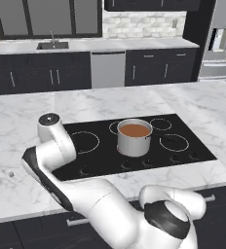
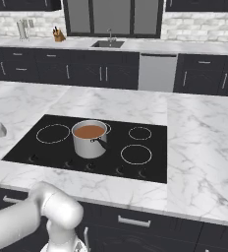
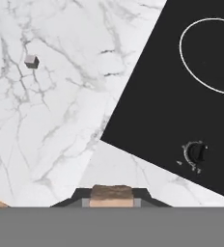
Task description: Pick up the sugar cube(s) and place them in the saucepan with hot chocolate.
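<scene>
Two sugar cubes: tan-brown cube [image 3: 111, 193] sits between the dark finger tips at the bottom of the hand view; pale grey-white cube [image 3: 31, 61] lies alone on the marble, well apart from the cooktop edge.
Grey-white cube, left base view: a tiny speck [image 1: 10, 173] on the counter, left of the arm's elbow.
End effector [image 3: 111, 200]: fingers drawn in narrow, clamped on the tan-brown cube, above the counter just off the cooktop's corner.
Saucepan [image 1: 134, 142]: shiny steel, upright on the cooktop between the burner rings; seen also from the right [image 2: 89, 145].
Hot chocolate [image 1: 135, 130]: flat reddish-brown surface inside the saucepan.
Cooktop [image 1: 183, 154]: black glass set into the island, white burner rings; one ring and a control knob [image 3: 196, 154] appear under the hand.
Counter [image 2: 199, 142]: white marble with grey veins.
Behind: dark cabinets, a sink [image 2: 106, 43], a steel dishwasher front [image 2: 157, 72].
</scene>
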Robot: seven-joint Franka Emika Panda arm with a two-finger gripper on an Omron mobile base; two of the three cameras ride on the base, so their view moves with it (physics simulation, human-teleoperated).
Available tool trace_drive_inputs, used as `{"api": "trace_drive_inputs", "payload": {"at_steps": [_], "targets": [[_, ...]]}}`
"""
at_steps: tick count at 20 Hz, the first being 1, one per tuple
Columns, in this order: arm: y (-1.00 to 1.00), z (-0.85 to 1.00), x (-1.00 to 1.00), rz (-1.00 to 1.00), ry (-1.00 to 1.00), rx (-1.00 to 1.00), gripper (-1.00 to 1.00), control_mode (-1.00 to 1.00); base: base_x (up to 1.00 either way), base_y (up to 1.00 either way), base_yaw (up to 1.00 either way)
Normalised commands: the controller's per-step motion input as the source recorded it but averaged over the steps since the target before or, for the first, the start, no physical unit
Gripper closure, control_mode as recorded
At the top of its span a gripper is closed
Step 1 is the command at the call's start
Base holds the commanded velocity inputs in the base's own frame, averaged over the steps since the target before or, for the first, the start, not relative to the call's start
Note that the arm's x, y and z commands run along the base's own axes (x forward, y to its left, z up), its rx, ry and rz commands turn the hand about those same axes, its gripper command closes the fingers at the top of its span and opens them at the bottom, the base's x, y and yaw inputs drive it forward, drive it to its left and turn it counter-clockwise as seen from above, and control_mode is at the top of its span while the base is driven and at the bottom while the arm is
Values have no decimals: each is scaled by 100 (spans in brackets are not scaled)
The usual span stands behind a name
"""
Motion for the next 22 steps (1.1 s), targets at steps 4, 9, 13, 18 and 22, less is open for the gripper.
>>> {"api": "trace_drive_inputs", "payload": {"at_steps": [4,9,13,18,22], "targets": [[-100,59,48,-4,-7,7,100,-100,0,0,0],[-99,44,56,-2,-3,7,100,-100,0,0,0],[-94,26,56,-2,0,5,100,-100,0,0,0],[-82,0,59,-5,4,0,100,-100,0,0,0],[-95,0,62,-9,2,0,100,-100,0,0,0]]}}
